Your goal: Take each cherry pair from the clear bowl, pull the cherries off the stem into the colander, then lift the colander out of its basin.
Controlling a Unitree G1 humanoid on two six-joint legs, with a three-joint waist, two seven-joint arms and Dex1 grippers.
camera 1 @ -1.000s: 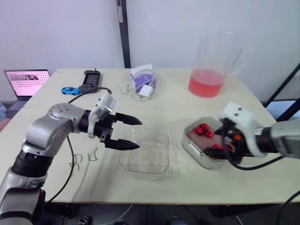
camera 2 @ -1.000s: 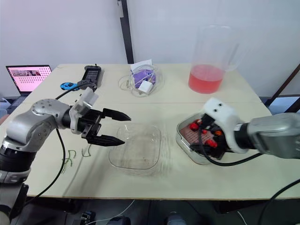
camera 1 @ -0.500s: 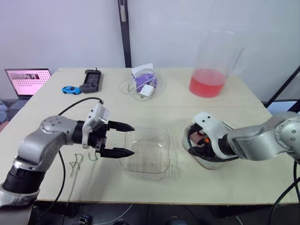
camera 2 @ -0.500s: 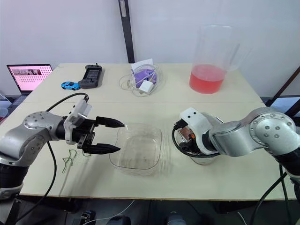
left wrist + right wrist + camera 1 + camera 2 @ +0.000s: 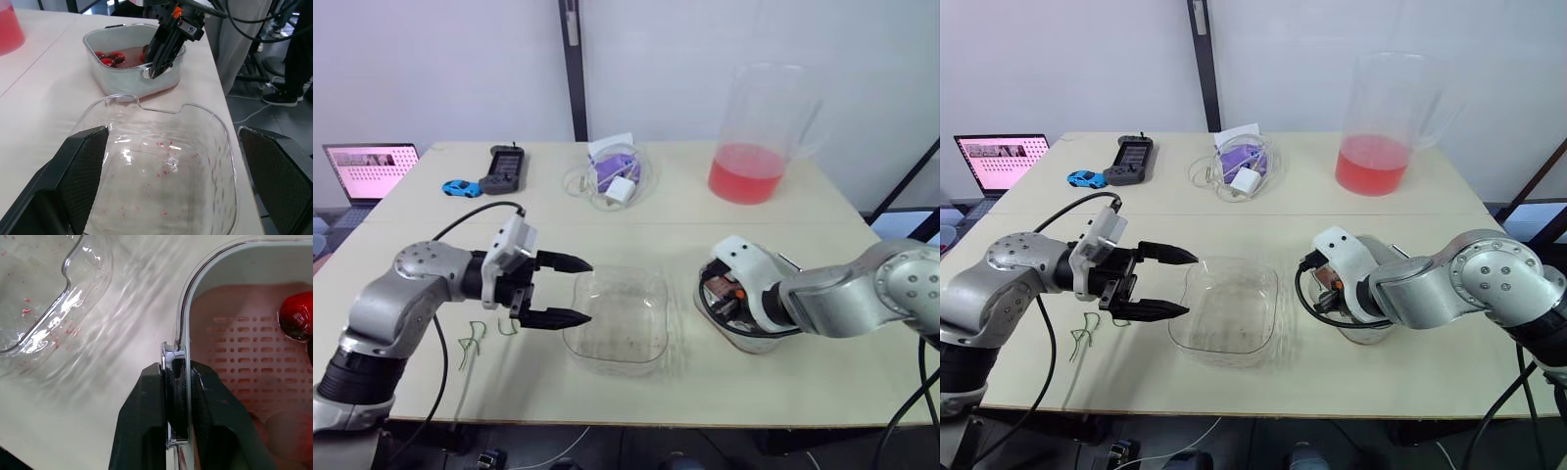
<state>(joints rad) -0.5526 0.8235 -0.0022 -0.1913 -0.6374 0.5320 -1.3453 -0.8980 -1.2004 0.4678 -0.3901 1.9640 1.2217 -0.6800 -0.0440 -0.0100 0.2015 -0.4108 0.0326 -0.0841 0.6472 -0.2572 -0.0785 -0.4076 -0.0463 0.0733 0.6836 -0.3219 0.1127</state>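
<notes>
The pink perforated plastic colander (image 5: 234, 333), red cherries (image 5: 296, 316) inside, sits in its white basin (image 5: 117, 81) on the pale bench (image 5: 705, 220). The right jaws are clenched on one rim edge, perhaps catching the basin wall too: both could rise, or the colander tip and spill. The left jaws hang released beside the empty clear plastic bowl (image 5: 617, 323).

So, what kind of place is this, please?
Most likely a robotics lab or test room, not a kitchen: a plain work table carries a laptop, a handheld controller and loose cables alongside the colander of cherries.
</notes>
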